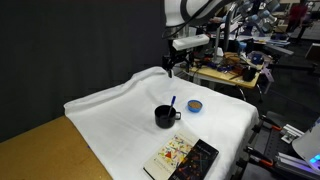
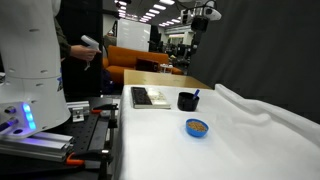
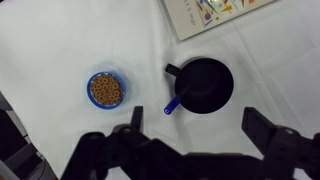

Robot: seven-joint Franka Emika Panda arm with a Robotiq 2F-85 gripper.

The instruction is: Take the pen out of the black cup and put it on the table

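Observation:
The black cup (image 1: 165,116) stands on the table (image 1: 120,115), which is draped in white cloth. It also shows in the other exterior view (image 2: 187,101) and in the wrist view (image 3: 204,84). The blue pen (image 1: 171,102) leans in the cup, its end sticking over the rim in both exterior views (image 2: 195,94) and in the wrist view (image 3: 173,104). My gripper (image 1: 171,66) hangs high above the table, well above the cup. In the wrist view its fingers (image 3: 197,124) are spread wide and empty.
A small round blue dish with orange contents (image 1: 194,104) (image 3: 105,89) sits beside the cup. A colourful book (image 1: 180,158) lies near the table's front edge (image 3: 210,12). Cluttered desks stand behind. A person (image 2: 75,50) stands beside the table.

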